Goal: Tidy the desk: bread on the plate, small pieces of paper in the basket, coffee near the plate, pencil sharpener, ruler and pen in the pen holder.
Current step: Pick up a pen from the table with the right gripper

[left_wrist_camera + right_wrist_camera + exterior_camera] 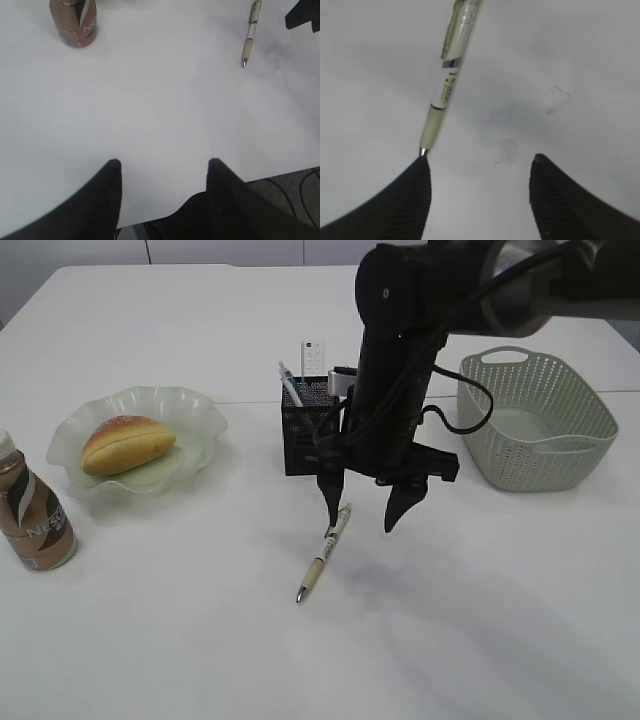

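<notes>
Reaching for the pen (324,552) is the step in hand — it lies loose on the table (480,620), just in front of the pen holder (308,435). Right gripper (366,510) hangs over its upper end, jaws wide, holding nothing. Next move, I think: shift so both jaws straddle the barrel, lower & close. Left gripper (164,167) waits apart, also open, empty.

The coffee (32,512) is cut by the frame's left edge — label partly lost.
</notes>
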